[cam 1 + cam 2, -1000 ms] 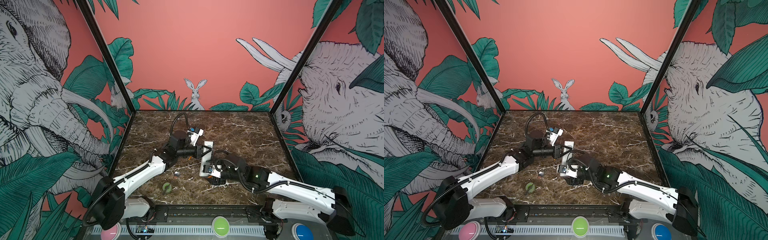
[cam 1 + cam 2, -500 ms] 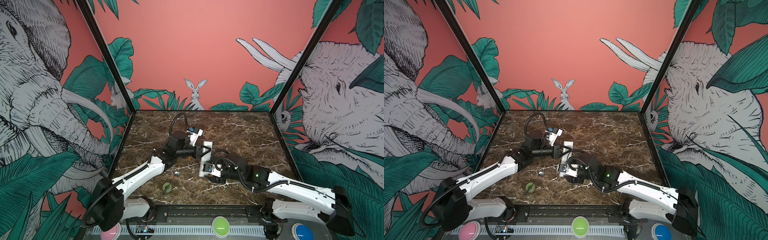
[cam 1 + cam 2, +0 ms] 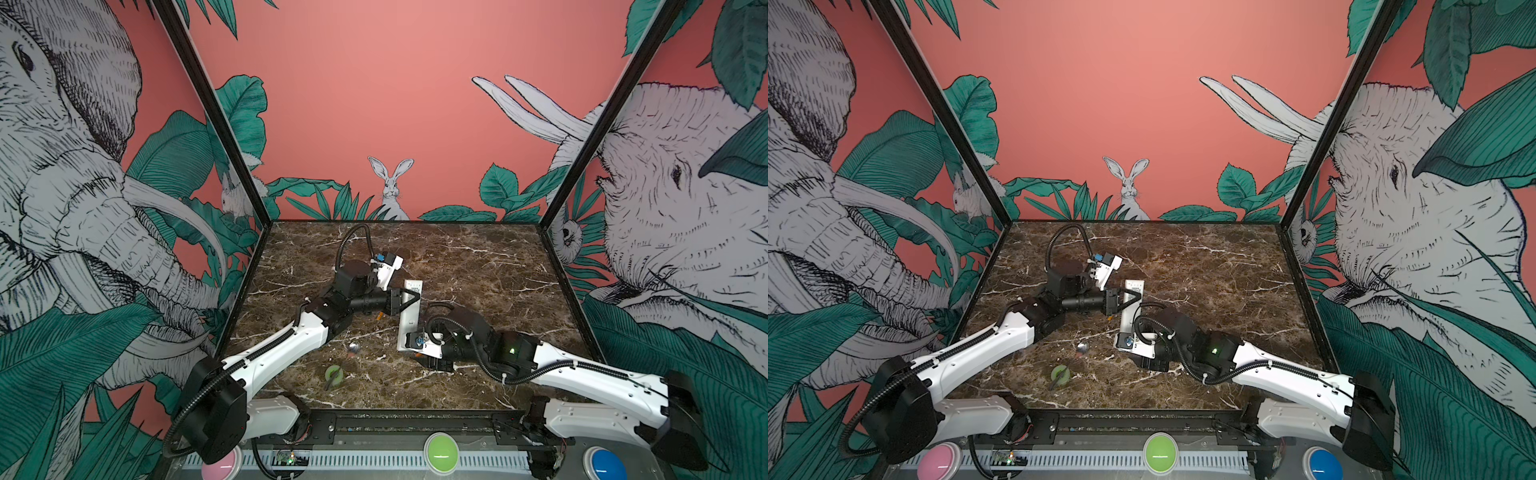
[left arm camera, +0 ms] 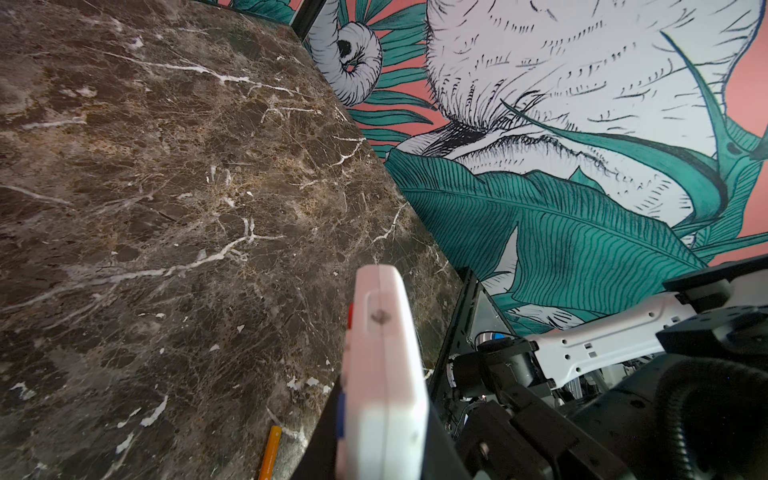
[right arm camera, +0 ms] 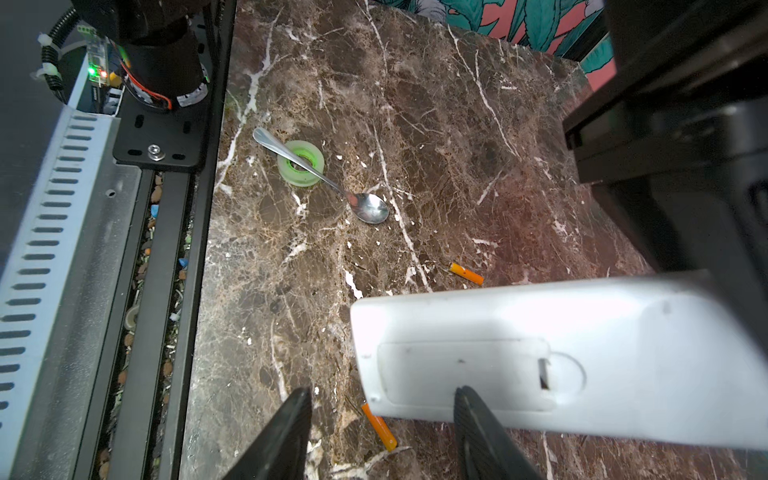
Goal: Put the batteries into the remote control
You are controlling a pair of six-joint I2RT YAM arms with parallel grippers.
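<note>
Over the brown marble tabletop (image 3: 478,266), your right gripper (image 5: 382,392) has narrowed to a part-open gap in the last second. It has also edged onto the near end of the remote control (image 3: 409,316). It looks set to work off the battery cover (image 5: 461,370), which is still on. The left gripper (image 3: 401,301) clamps the remote near its far end, back up. One battery (image 5: 379,428) lies between the right gripper's fingers, partly under the remote's edge. The other battery (image 5: 466,274) rests just beyond the remote.
</note>
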